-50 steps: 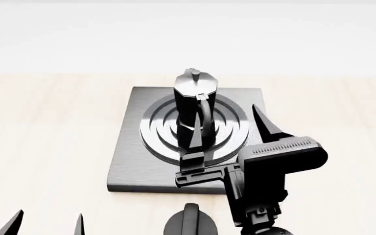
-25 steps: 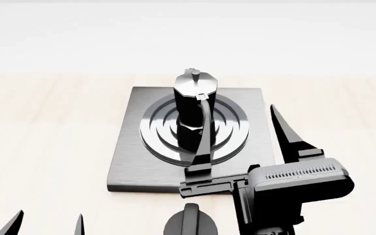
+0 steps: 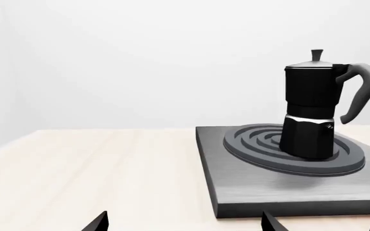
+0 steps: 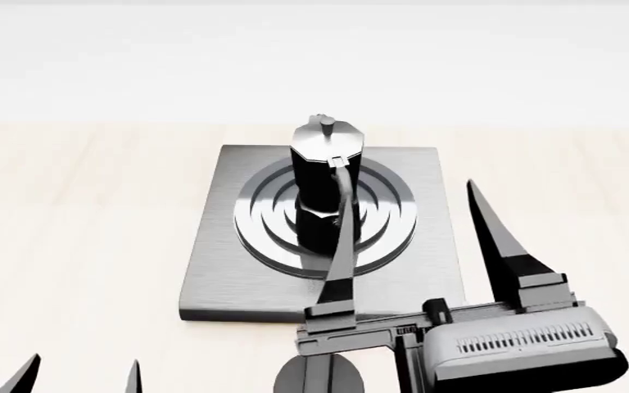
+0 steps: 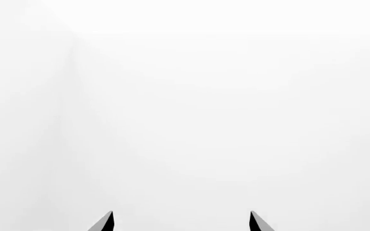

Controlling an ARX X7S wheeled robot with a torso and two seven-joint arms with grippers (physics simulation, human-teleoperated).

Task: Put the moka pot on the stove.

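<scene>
The black moka pot (image 4: pixel 317 168) stands upright on the raised rings in the middle of the grey stove (image 4: pixel 214 274). Seen from the left wrist, the moka pot (image 3: pixel 309 113) sits on the stove (image 3: pixel 262 192) with its handle turned away from my left side. My right gripper (image 4: pixel 406 201) is open, hanging above the stove's near right part, holding nothing; one finger overlaps the pot's handle in the head view. Its own camera shows the right gripper (image 5: pixel 181 216) against white wall only. My left gripper (image 4: pixel 79 364) (image 3: pixel 185 221) is open and empty, low, near the stove's left front.
A round black knob (image 4: pixel 320 378) lies on the light wooden table (image 4: pixel 74 213) just in front of the stove's near edge. A plain white wall stands behind the table.
My right gripper has drawn back from the pot toward me, still open. The pot stays put on the stove. The left gripper has not moved.
</scene>
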